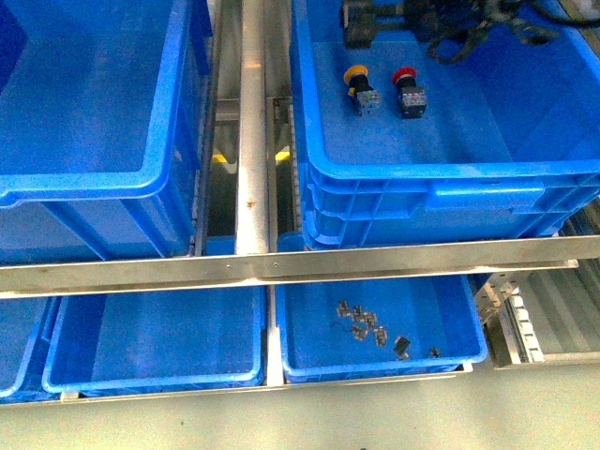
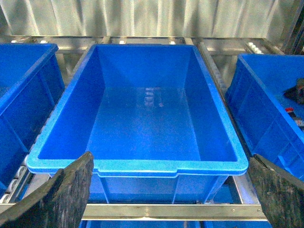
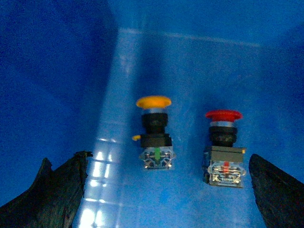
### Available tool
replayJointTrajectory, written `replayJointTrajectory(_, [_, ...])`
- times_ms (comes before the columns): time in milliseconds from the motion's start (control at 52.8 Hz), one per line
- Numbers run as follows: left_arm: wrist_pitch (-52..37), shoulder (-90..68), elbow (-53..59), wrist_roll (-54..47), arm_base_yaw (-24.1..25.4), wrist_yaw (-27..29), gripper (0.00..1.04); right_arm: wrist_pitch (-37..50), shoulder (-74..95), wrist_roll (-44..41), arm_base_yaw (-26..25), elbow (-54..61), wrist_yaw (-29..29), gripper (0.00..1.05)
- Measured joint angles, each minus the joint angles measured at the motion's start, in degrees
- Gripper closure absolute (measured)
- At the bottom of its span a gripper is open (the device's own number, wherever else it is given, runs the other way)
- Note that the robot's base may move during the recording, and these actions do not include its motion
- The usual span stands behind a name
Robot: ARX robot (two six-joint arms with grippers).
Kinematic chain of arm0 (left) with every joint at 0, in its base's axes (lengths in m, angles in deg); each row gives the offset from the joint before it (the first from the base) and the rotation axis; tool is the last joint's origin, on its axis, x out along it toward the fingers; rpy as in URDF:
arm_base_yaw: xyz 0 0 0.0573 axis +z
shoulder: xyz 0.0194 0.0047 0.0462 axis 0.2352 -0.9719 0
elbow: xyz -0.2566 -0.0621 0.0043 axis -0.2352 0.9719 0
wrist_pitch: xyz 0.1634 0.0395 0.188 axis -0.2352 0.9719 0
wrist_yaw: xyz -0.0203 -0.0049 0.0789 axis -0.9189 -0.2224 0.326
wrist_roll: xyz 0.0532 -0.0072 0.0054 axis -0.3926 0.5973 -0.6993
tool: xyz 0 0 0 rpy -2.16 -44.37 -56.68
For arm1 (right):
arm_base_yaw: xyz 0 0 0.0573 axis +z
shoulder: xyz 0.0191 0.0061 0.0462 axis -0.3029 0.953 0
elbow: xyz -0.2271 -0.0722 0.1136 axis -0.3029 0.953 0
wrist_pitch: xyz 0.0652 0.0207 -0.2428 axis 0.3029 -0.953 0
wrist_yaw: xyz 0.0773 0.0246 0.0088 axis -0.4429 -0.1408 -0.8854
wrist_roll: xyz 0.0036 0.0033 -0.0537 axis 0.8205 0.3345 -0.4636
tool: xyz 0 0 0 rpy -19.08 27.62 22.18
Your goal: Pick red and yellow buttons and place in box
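R gripper wide open, empty — yellow button and red button lie side by side just ahead between its fingers, caps pointing away; L gripper open, empty, facing the bare box.

Steel rack rails, corrugated metal wall, grey floor

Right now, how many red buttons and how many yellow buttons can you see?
Yellow button: 1
Red button: 1
Total: 2, both lying in the blue crate on the right.
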State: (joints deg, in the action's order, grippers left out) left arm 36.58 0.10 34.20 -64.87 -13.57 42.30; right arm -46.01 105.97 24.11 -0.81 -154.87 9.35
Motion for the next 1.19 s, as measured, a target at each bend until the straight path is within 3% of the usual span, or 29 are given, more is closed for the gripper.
replayJointTrajectory(133, [0.0,0.0,0.0,0.0,0.0,0.0,0.08,8.26,-14.29,6.67,1.55,18.1,2.73,0.06])
replayJointTrajectory(246, [0.0,0.0,0.0,0.0,0.0,0.0,0.08,14.05,-26.58,16.74,3.98,35.78,8.39,0.06])
replayJointTrajectory(360, [0.0,0.0,0.0,0.0,0.0,0.0,0.08,8.72,-38.03,32.83,7.48,52.61,20.63,0.06])
replayJointTrajectory(435, [0.0,0.0,0.0,0.0,0.0,0.0,0.08,7.98,-38.95,38.6,7.91,55.56,21.92,0.06])
replayJointTrajectory(454, [0.0,0.0,0.0,0.0,0.0,0.0,0.08,8.52,-38.73,38.56,7.87,55.84,21.84,0.06])
replayJointTrajectory(511, [0.0,0.0,0.0,0.0,0.0,0.0,0.08,21.53,-36.7,34.21,7.02,59.41,19.1,0.14])
replayJointTrajectory(568, [-0.02,0.0,0.0,0.0,0.0,0.0,0.08,38.1,-35.76,23.47,5.51,65.13,16.06,0.24])
replayJointTrajectory(663, [-0.02,0.0,0.0,0.0,0.0,0.02,0.08,51.69,-40.83,8.57,2.78,72.32,13.33,0.41])
replayJointTrajectory(776, [0.0,0.0,0.0,0.0,0.0,0.0,0.08,51.8,-51.56,0.13,-1.6,78.14,9.77,0.7])
replayJointTrajectory(966, [0.0,0.0,0.0,0.0,0.0,0.02,0.08,47.63,-60.04,-1.97,-5.46,83.97,5.62,1.02])
replayJointTrajectory(1193, [0.0,0.0,0.0,0.0,0.0,0.0,0.08,40.17,-71.8,-2.49,-9.29,88.32,2.05,1.01])
